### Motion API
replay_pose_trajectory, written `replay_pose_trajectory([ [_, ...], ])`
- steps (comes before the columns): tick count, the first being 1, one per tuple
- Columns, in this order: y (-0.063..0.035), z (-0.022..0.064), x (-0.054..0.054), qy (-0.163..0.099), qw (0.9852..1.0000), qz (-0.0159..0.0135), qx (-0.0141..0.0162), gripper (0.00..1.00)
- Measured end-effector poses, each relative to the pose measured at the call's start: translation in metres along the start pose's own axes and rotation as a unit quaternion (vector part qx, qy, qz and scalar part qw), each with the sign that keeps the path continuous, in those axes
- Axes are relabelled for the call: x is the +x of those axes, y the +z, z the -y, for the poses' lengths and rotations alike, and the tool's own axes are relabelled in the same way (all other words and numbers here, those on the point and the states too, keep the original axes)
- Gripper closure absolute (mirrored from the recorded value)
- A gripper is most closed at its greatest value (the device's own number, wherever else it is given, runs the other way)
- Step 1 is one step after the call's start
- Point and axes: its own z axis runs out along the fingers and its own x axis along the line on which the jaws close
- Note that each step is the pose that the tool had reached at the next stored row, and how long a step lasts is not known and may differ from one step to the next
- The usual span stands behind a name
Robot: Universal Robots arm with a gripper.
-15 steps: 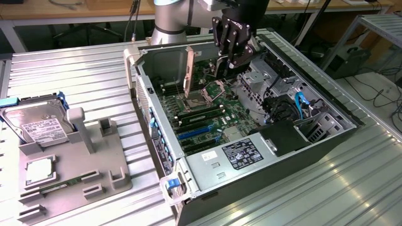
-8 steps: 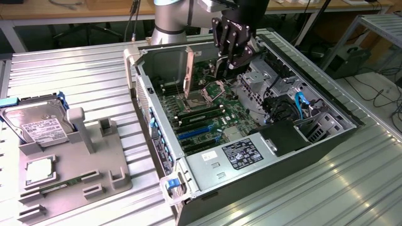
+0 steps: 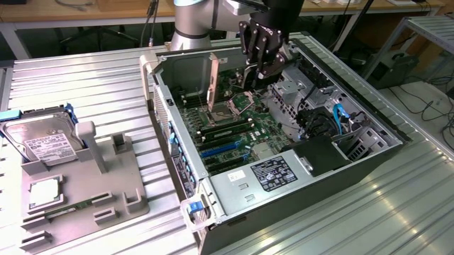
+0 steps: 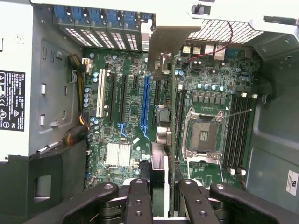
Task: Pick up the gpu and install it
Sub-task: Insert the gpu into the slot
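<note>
gpu (image 3: 212, 81) upright in case (image 3: 369, 114) (over motherboard (image 3: 234, 127))

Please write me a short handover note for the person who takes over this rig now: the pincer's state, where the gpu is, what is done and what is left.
Pincer: shut on the gpu, which stands on edge between its fingers.
Position: inside the open computer case, over the motherboard, with the card's bracket end toward the rear slot openings.
Done: the gpu is picked up and brought into the case.
Left: the card is not yet seated in a slot; it is not released.
Other parts: the hard drive and memory stick sit on the grey holder at the exterior view's left.
</note>
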Motion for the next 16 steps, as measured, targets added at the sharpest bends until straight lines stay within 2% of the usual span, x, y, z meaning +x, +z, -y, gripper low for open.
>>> replay_pose_trajectory([
  [16,0.0046,0.0,0.0,0.0,1.0,0.0,0.0,0.73],
])
